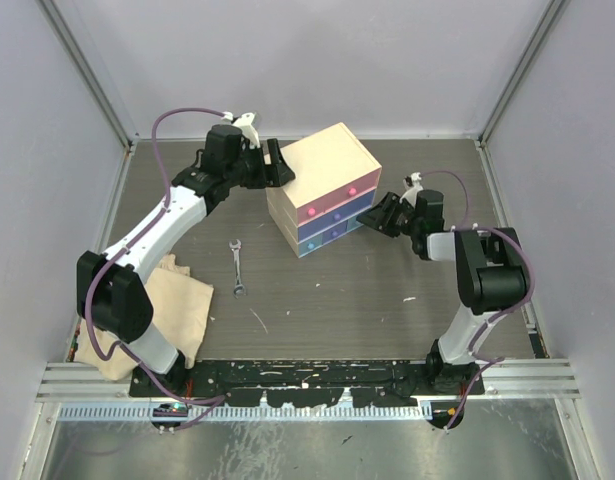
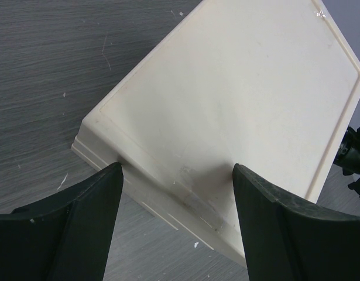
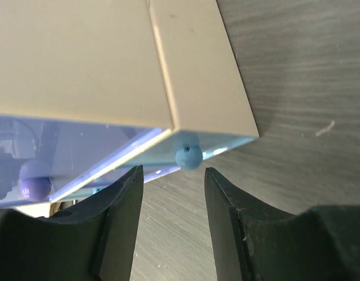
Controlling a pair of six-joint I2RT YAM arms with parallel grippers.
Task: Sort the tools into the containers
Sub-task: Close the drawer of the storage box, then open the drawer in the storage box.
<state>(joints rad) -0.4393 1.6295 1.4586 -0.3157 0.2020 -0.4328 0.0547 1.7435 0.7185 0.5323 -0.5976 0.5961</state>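
**Bracing the chest, lining up on the blue knob**

My left gripper stands wide at the left side of the small cream-coloured box-shaped chest, fingers spread across its left top edge. I cannot tell whether they touch it. My right gripper is parted too and holds nothing, with the round pale-blue knob of the bottom blue drawer just ahead of the gap.

That knob is small and smooth, probably slippery, so I would pinch behind its ball. The chest looks light and may skid on the dark wood-grain tabletop, hence the brace. The flat silver wrench lies well apart to the left, near a beige cloth. It is stiff and thin, best taken mid-shaft. Plain grey walls hem the table in.
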